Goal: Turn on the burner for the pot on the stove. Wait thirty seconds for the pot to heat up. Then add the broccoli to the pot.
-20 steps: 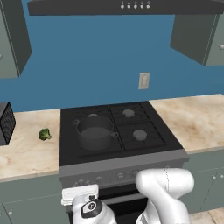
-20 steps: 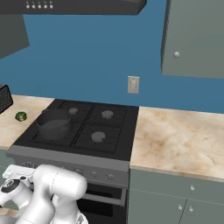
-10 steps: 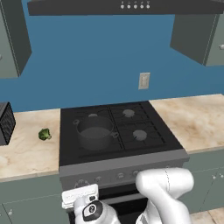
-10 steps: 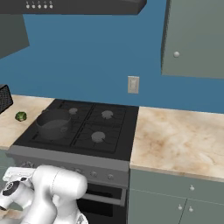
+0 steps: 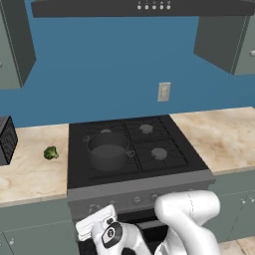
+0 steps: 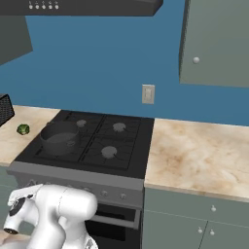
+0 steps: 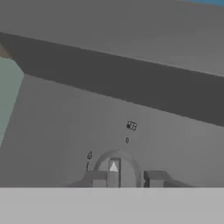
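The dark grey pot (image 5: 107, 152) (image 6: 59, 137) stands on the front left burner of the black stove (image 5: 164, 167) (image 6: 130, 163). The green broccoli (image 5: 51, 153) (image 6: 23, 129) lies on the counter to the stove's left. My arm reaches low in front of the stove's grey knob panel. In the hand view my gripper (image 7: 127, 179) is right at a round knob (image 7: 118, 162). One fingertip sits on each side of its raised ridge. The left one is close against it. The right one stands a little apart, so the jaws are open.
A black box-like appliance (image 5: 6, 139) (image 6: 4, 108) stands at the counter's far left. Beige counter (image 5: 224, 134) runs right of the stove. A wall outlet (image 5: 163, 91) is behind it. The range hood and upper cabinets hang overhead. The oven door is below the knob panel.
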Available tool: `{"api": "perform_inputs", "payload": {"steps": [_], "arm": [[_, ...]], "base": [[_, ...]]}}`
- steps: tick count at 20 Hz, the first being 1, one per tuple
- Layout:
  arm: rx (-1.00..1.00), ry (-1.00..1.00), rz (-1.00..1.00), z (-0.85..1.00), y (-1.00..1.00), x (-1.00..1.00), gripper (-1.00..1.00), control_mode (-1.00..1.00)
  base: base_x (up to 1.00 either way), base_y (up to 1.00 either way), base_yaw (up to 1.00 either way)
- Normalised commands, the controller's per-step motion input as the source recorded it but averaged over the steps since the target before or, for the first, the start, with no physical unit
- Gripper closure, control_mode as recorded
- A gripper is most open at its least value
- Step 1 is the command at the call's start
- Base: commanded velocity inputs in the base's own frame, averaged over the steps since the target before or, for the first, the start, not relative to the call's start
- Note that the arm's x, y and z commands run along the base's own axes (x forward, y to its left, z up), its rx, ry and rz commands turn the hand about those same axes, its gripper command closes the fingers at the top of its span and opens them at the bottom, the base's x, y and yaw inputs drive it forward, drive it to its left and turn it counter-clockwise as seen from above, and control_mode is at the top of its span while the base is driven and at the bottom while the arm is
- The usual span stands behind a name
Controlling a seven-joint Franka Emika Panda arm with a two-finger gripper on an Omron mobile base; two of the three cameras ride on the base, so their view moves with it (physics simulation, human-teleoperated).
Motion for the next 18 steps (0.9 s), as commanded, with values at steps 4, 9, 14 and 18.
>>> {"api": "perform_inputs", "payload": {"steps": [4,9,14,18], "arm": [[-0.27,0.0,0.29,0.48,0.15,0.04,1.0,-1.0],[-0.25,-0.02,0.32,0.42,0.24,0.0,1.0,-1.0],[-0.25,-0.07,0.33,0.42,0.29,0.0,1.0,-1.0],[-0.12,-0.11,0.23,0.63,0.03,-0.16,1.0,-1.0]], "base": [[0.0,0.0,0.0],[0.0,0.0,0.0],[0.0,0.0,0.0],[0.0,0.0,0.0]]}}
